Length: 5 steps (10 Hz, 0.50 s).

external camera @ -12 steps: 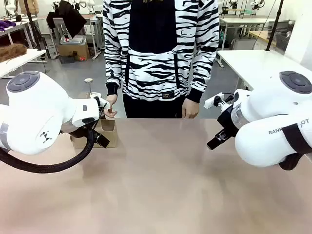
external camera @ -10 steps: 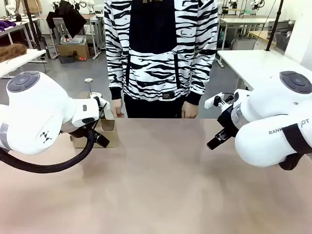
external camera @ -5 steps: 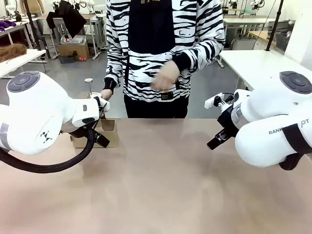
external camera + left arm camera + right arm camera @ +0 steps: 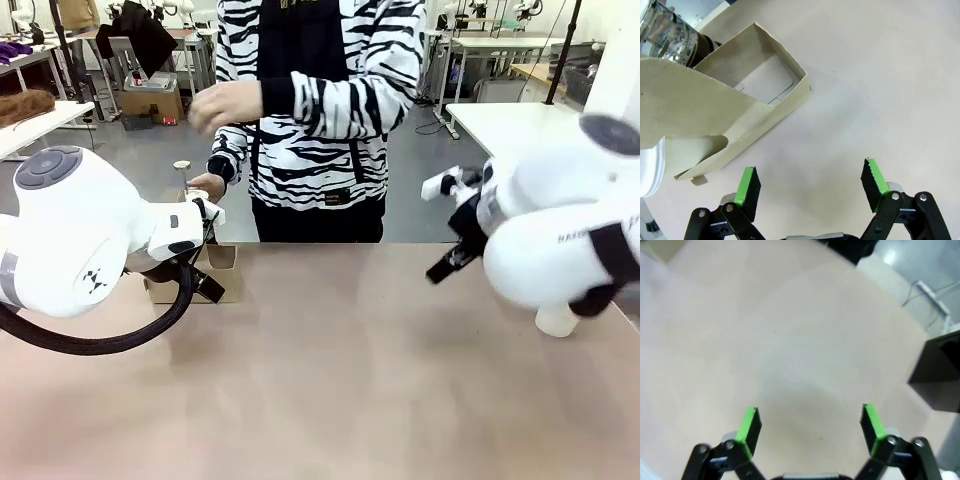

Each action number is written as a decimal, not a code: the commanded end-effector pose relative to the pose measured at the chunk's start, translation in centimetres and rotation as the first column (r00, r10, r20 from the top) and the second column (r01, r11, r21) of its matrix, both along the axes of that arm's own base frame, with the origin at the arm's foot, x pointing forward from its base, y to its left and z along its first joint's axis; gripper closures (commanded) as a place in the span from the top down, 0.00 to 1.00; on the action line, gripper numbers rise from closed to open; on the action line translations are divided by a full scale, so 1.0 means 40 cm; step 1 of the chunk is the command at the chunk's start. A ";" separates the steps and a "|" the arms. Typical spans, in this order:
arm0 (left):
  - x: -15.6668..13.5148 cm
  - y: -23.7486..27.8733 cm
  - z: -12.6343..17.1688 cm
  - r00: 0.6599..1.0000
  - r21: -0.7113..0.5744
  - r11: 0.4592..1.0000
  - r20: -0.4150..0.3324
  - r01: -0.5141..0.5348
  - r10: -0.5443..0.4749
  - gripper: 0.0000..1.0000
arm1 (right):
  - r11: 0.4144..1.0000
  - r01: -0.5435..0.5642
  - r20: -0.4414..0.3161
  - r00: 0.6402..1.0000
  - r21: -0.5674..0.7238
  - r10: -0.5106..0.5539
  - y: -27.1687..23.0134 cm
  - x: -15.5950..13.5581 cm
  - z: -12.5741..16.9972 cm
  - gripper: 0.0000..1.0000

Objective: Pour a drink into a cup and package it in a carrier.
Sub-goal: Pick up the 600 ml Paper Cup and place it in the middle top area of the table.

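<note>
2 pairs hang spread and empty: left fingers (image 4: 747,187) just beside the carrier (image 4: 705,110), right fingers (image 4: 749,426) over the tabletop (image 4: 790,340). The drink (image 4: 705,42) stands behind the carrier, a person's hand (image 4: 207,185) seemingly on its pot. I'd wait, then grip squarely, upright.

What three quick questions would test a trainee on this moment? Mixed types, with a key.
1. True or false: the left gripper is shut on the low brown cardboard carrier.
2. What lies between the right gripper and its open fingers' far end? A: bare beige tabletop. B: a cup. C: the carrier.
3. Fill in: seen from the left gripper, the clear glass pot of dark brown drink stands on the carrier's ___ side.
Key: 1 false; 2 A; 3 far.
</note>
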<state>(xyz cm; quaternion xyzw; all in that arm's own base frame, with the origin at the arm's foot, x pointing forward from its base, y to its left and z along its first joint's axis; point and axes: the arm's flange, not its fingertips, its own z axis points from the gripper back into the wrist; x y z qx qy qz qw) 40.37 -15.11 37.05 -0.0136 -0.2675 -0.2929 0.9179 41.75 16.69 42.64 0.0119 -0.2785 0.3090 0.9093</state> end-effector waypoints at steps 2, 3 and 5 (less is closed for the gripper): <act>0.000 0.000 0.000 1.000 0.000 1.000 0.000 0.000 0.000 1.00 | 0.995 -0.090 -0.034 0.995 0.043 0.091 -0.074 0.043 0.221 1.00; 0.000 0.000 0.000 1.000 0.000 1.000 0.000 0.000 0.000 1.00 | 0.982 -0.159 -0.048 0.985 0.104 0.165 -0.135 0.052 0.285 1.00; 0.000 0.000 0.000 1.000 0.000 1.000 0.000 0.000 0.000 1.00 | 0.931 -0.267 -0.046 0.957 0.248 0.287 -0.277 0.052 0.348 1.00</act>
